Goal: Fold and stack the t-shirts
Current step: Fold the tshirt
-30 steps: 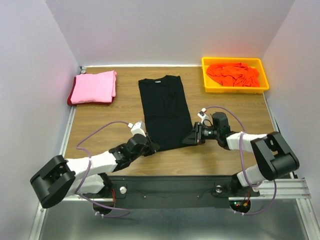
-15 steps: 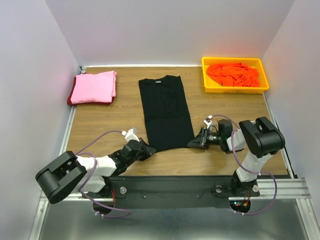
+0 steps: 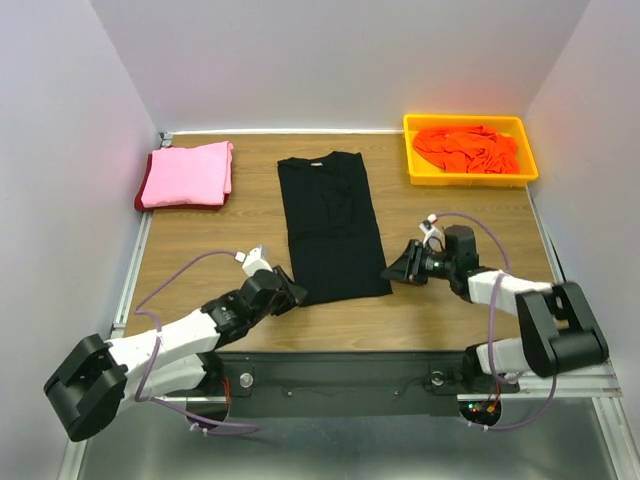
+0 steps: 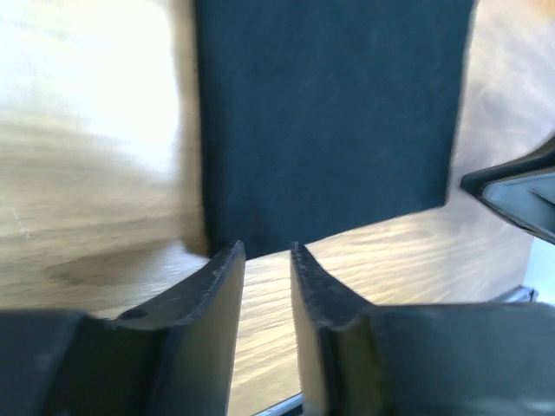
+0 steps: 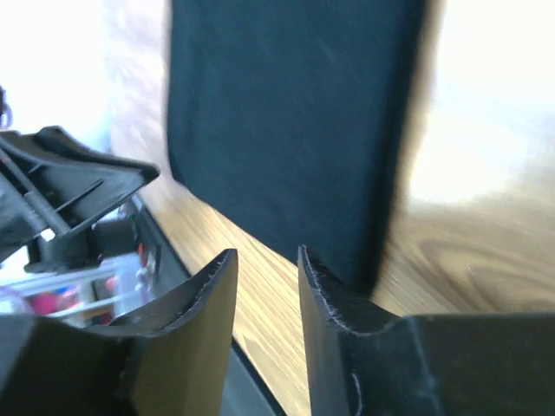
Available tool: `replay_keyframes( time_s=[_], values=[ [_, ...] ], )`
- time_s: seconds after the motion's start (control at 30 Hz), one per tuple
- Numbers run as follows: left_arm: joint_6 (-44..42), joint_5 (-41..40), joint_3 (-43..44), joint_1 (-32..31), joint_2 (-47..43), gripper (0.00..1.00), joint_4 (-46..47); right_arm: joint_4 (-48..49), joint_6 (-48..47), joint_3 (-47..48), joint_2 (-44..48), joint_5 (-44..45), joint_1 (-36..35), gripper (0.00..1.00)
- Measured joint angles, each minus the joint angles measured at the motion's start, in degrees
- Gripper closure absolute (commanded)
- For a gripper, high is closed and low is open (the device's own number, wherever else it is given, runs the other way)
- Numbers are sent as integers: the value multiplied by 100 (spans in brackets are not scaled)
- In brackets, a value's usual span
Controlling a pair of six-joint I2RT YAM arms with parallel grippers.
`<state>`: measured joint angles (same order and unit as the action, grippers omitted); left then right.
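Left wrist view: the left claw [image 4: 263, 253] has its jaws a little apart, and only the bare wood of the desk [image 3: 200, 250] shows in the gap. Nothing is clamped. The near left corner of the black t-shirt [image 4: 329, 113] lies just beyond the tips, flat on the wood. I cannot tell if a tip touches the cloth.

In the right wrist view the right claw [image 5: 266, 254] also stands a little apart and holds nothing. The right edge of the same shirt is just in front of it, close to the near right corner of the cloth.

From the top view, both claws sit low at the hem end, one at each side. The shirt is folded to a narrow strip in the middle of the desk. Its long axis runs from the near edge to the far edge, slightly slanted, with the collar at the far end.

At the far left corner a folded pink t-shirt [image 3: 188, 173] lies on a dark red t-shirt [image 3: 140, 196]. At the far right corner the orange t-shirts [image 3: 465, 148] lie crumpled in a yellow tray [image 3: 470, 122].
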<state>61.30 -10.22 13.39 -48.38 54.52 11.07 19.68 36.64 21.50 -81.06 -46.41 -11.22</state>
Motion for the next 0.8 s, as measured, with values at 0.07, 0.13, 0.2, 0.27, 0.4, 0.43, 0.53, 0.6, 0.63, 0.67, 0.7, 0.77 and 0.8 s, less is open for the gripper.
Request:
replay_keyframes(
  time_s=[0.07,0.13,0.2,0.27,0.4,0.43,0.53,0.6,0.63,0.67,0.7,0.77,0.8],
  values=[
    [-85,-160,455,2,-87,45,-555,-531,-179,273,505,214,0,47],
    [-92,-348,979,2,-101,40,-1110,-916,-358,507,918,400,0,38],
    [-90,-501,1375,2,-50,36,-1576,-1241,-450,662,1259,612,0,32],
    [-103,-619,1738,2,138,31,-1991,-1652,-573,717,1414,844,0,26],
    [-127,-678,2138,-4,817,29,-2645,-2592,-776,857,1427,1353,0,16],
    [-127,-680,2208,-13,1025,29,-2787,-2846,-831,911,1427,1482,0,15],
    [-129,-678,2293,-50,1475,31,-3082,-3344,-944,1062,1434,1810,0,15],
    [-138,-673,2334,-76,1692,38,-3233,-3567,-992,1132,1445,1956,0,15],
    [-151,-671,2352,-76,1768,40,-3257,-3646,-1012,1158,1456,2011,0,15],
    [-168,-664,2363,-76,1827,43,-3263,-3727,-1029,1178,1464,2055,0,15],
    [-190,-660,2374,-76,1880,48,-3268,-3770,-1036,1185,1467,2076,0,15],
    [-234,-636,2396,-76,1971,48,-3259,-3858,-1060,1187,1467,2114,0,16],
    [-245,-621,2406,-79,2009,48,-3252,-3899,-1078,1187,1467,2122,0,16]
  ],
)
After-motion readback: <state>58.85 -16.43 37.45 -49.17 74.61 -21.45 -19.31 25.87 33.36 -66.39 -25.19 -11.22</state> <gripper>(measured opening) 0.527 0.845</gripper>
